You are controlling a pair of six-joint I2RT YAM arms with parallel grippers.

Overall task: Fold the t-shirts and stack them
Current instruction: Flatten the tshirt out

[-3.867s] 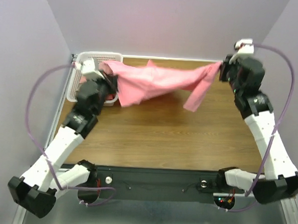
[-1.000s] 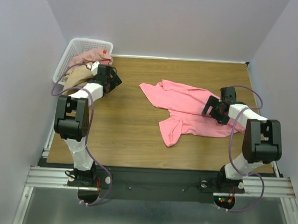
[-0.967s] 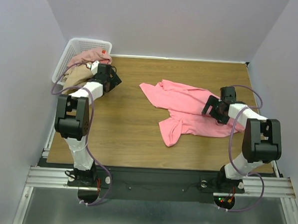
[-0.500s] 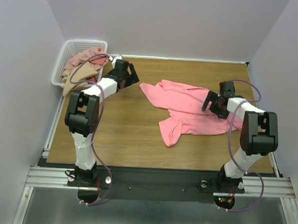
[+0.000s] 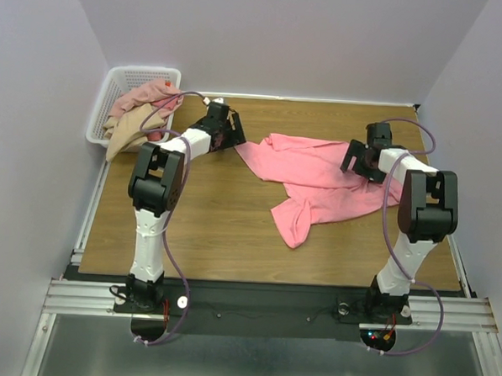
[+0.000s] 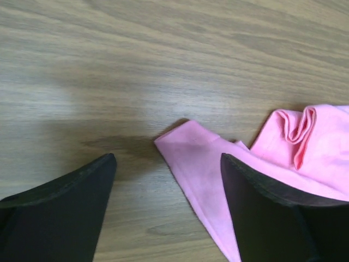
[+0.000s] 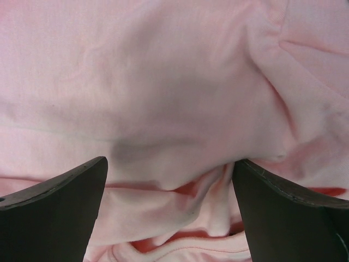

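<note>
A bright salmon-pink t-shirt (image 5: 319, 179) lies crumpled on the wooden table, right of centre. My left gripper (image 5: 230, 135) sits low at the shirt's pointed left corner. In the left wrist view it (image 6: 168, 164) is open, with that corner (image 6: 199, 174) flat on the wood between the fingers, nearer the right one. My right gripper (image 5: 358, 160) is over the shirt's right side. In the right wrist view it (image 7: 170, 164) is open, and wrinkled pink cloth (image 7: 163, 82) fills the view. A rose t-shirt (image 5: 148, 97) and a tan t-shirt (image 5: 126, 133) lie heaped in the basket.
The white lattice basket (image 5: 113, 81) stands at the table's far left corner, tipped toward the wall, with the tan shirt spilling over its near rim. Lilac walls close in the table on three sides. Bare wood (image 5: 207, 219) lies in front of the pink shirt.
My left gripper has swung right, from beside the basket to the pink shirt's left corner. My right gripper has moved a little farther back along the shirt's right side.
</note>
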